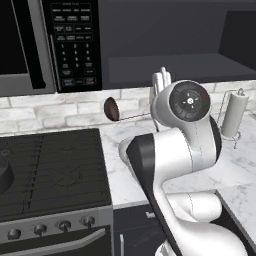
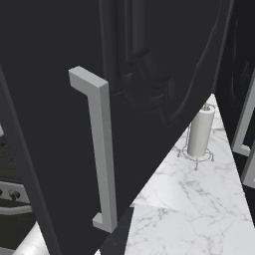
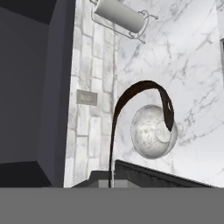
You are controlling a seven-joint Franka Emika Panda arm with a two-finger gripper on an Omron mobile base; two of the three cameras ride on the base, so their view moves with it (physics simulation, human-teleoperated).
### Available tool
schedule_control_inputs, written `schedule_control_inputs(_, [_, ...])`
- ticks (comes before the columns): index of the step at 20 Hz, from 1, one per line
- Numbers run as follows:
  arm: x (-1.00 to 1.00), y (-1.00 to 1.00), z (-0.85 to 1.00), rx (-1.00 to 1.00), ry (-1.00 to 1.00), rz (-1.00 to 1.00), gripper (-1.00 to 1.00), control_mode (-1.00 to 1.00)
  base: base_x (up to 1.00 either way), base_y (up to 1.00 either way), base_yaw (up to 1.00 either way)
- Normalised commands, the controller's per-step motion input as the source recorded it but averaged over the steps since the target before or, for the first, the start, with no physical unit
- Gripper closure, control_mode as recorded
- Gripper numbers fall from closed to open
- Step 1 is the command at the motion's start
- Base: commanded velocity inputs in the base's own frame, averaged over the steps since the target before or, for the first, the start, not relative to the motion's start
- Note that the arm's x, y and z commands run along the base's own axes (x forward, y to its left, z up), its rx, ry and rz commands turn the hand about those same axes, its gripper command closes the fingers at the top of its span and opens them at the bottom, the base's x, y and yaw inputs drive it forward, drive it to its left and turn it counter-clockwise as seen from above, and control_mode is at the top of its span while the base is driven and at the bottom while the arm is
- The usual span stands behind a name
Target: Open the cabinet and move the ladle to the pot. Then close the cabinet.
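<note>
Dark brownish-grey, the ladle (image 1: pixel 112 109) is clamped by its thin handle in the closed hand (image 1: pixel 161 82), which is raised above the white marble counter (image 1: pixel 131 172). In the left base view the cup sticks out sideways from the hand, toward the stove (image 1: pixel 50 170). In the hand view the ladle's handle rises from the fingers and curves over to its pale speckled cup. Farther out from the hand stands a paper towel roll (image 1: pixel 234 116). Above the hand the cabinet (image 1: pixel 170 45) is open, its door (image 2: pixel 99 114) swung wide with the silver bar handle (image 2: pixel 102 149) facing the right base view.
</note>
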Motion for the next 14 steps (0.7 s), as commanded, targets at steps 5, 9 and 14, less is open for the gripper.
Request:
schedule_control_inputs(5, [0.00,0.38,-0.22,0.02,0.00,0.08,1.00,-1.00,0.00,0.00,0.00])
schedule_control_inputs(9, [0.00,0.39,-0.23,0.01,0.00,0.08,1.00,-1.00,0.00,0.00,0.00])
schedule_control_inputs(14, [0.00,0.38,-0.24,0.02,0.00,0.09,1.00,-1.00,0.00,0.00,0.00])
